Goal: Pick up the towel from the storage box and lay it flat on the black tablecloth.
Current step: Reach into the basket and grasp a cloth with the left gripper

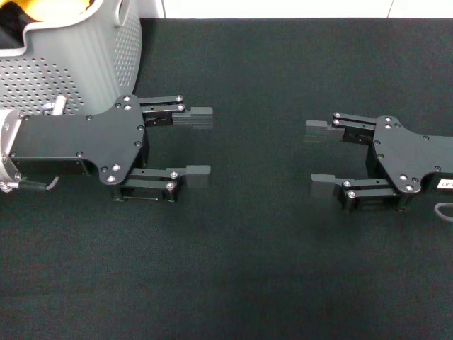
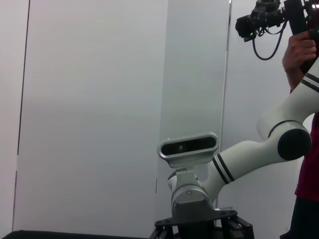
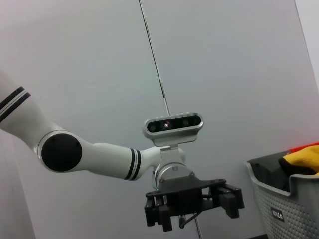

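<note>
Black tablecloth is lying bare on the bench. Towel is sitting bunched in the storage box, so nothing is done yet. Left pincer and right pincer are hovering apart, empty, jaws spread.

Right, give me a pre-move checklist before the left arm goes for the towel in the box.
1. Left end effector open and empty: ok, jaws spread, nothing between them.
2. Right end effector open and out of the way: ok, apart from the left one, over the black tablecloth.
3. Towel in the storage box: ok, orange-yellow cloth shows above the rim.
4. Left end effector positioned over the box: not ok, it hangs beside the box.
5. Laying area free: ok.
6. Grasp point on towel visible: cannot tell.
</note>
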You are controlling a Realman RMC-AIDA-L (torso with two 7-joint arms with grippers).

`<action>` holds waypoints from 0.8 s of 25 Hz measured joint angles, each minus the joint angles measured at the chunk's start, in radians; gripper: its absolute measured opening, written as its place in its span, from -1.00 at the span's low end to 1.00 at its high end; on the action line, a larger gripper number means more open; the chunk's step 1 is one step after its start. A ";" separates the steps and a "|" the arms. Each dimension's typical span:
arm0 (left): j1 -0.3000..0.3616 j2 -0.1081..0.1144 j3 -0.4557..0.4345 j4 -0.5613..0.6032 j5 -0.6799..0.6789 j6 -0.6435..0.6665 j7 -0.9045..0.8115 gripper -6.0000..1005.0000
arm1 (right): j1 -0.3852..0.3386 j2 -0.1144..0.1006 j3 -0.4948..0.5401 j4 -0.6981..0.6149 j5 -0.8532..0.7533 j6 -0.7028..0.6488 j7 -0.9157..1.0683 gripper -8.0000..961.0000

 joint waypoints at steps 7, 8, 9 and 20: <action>0.002 -0.005 0.000 0.000 0.000 -0.001 0.000 0.47 | 0.001 0.001 0.000 0.000 0.000 0.000 -0.001 0.66; 0.002 -0.005 0.000 0.000 -0.001 -0.001 0.000 0.47 | 0.001 0.001 0.000 0.000 0.000 0.000 -0.002 0.66; 0.002 -0.005 0.000 0.000 -0.001 -0.002 0.000 0.47 | 0.001 0.001 0.000 0.000 0.000 0.000 -0.002 0.66; 0.007 -0.077 -0.154 0.310 -0.003 -0.152 -0.276 0.45 | -0.004 -0.008 0.001 0.014 -0.010 -0.057 -0.016 0.66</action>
